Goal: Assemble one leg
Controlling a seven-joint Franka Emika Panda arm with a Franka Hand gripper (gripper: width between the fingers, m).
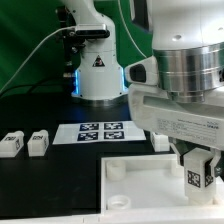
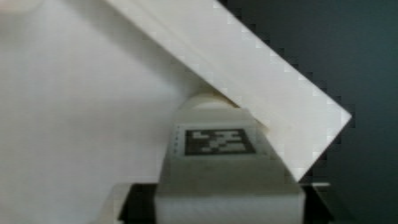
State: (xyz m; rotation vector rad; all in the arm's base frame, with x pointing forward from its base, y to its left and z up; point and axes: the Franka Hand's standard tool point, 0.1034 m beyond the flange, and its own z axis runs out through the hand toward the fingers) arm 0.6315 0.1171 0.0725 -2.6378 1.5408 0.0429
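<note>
My gripper (image 1: 197,176) is shut on a leg (image 1: 194,180), a small white block with a black-and-white tag, at the exterior view's right. It holds the leg upright over the right corner of the large white tray-like piece (image 1: 130,185). In the wrist view the held leg (image 2: 221,150) sits between my dark fingers (image 2: 146,200), its far end at the tray piece's (image 2: 89,120) raised rim. Whether the leg touches a socket is hidden. Two more legs (image 1: 11,143) (image 1: 38,143) lie at the exterior view's left, and another (image 1: 160,142) lies behind the tray piece.
The marker board (image 1: 100,131) lies flat on the black table behind the tray piece. The robot's white base (image 1: 98,70) stands at the back with cables running to the exterior view's left.
</note>
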